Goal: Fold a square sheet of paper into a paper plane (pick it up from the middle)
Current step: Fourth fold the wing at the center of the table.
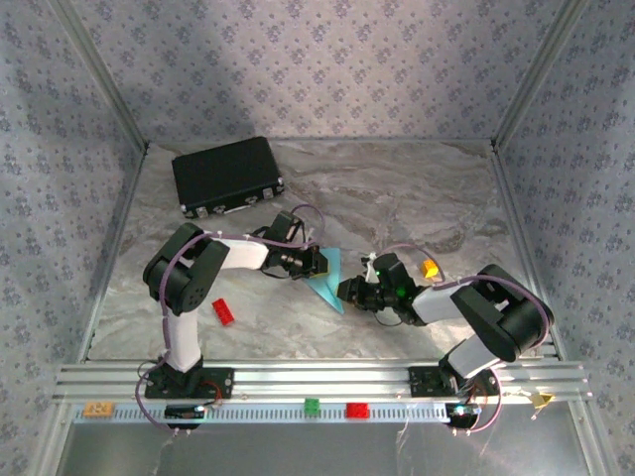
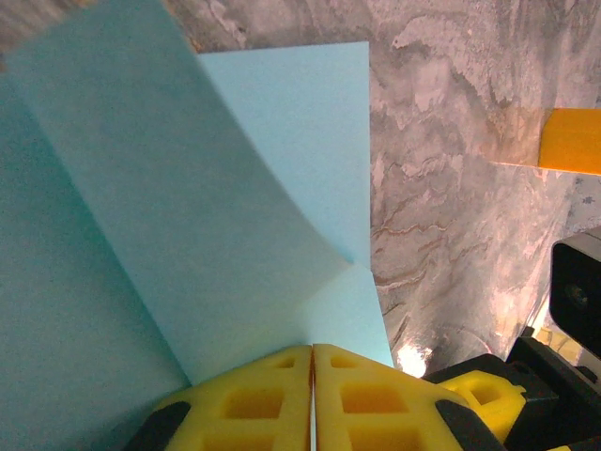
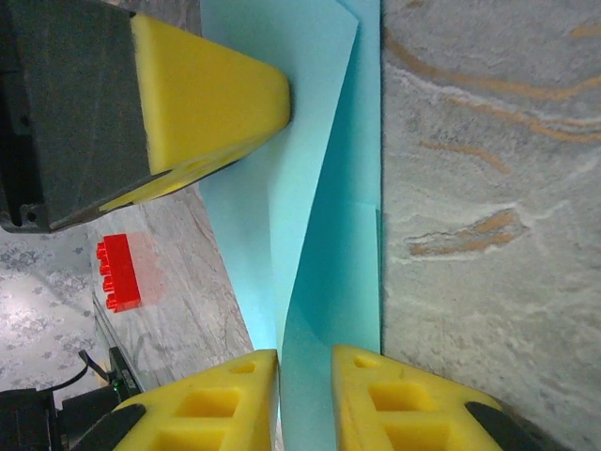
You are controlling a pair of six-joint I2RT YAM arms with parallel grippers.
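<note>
Folding well under way: our left jaws pinch the square sheet of paper [image 2: 235,188], right jaws slightly parted astride it

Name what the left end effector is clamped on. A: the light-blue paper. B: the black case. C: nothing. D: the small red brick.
A: in the left wrist view the left end effector has its jaws shut together on the lower edge of the light-blue paper.

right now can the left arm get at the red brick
Probably not without letting go: the left gripper is shut on the paper. The brick itself lies uncovered close by, so the way looks free otherwise.
</note>
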